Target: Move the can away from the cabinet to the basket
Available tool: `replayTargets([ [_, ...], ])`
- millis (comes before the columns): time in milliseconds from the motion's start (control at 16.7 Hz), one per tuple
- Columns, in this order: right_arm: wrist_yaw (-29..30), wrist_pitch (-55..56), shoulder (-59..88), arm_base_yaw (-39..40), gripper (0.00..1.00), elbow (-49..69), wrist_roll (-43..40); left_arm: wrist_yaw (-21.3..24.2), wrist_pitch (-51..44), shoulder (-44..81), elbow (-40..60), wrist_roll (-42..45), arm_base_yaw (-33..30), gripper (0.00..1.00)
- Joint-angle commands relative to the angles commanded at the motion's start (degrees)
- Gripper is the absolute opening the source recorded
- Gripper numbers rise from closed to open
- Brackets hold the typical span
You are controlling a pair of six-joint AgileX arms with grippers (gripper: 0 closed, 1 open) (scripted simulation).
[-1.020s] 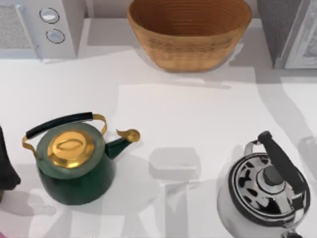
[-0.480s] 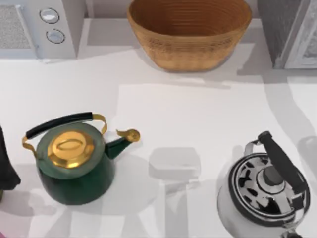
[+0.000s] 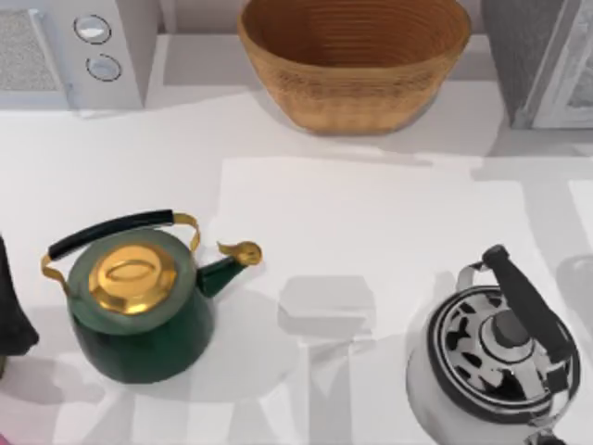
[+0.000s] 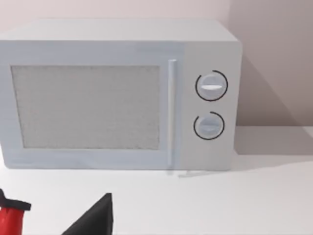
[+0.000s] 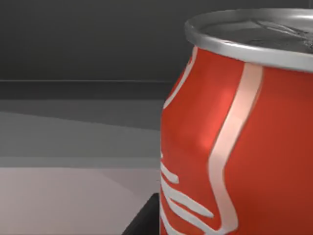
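Shifted shadows; can (image 5: 234,137) beside right claw.

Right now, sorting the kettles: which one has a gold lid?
The green kettle, at the table's left. The right kettle is black-and-white patterned with a black handle.

Top view: basket (image 3: 357,69) far rim cut by upper edge. Cabinet (image 3: 542,60) clipped at upper right corner. White appliance (image 3: 79,51) cropped upper left. Silver kettle (image 3: 500,357) runs off lower right. Right wrist view: can (image 5: 239,132) cropped at right and bottom, lower band out of frame.
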Motion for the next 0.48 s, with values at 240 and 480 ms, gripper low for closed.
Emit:
replayTargets([
  [240, -2.0, 3.7, -7.7, -1.9, 0.00, -11.3, 0.0, 0.0, 0.0, 0.0, 0.0, 0.0, 0.0, 1.00],
  [480, -4.0, 7.5, -15.3, -3.8, 0.00, -22.5, 0.0, 0.0, 0.0, 0.0, 0.0, 0.0, 0.0, 1.00],
])
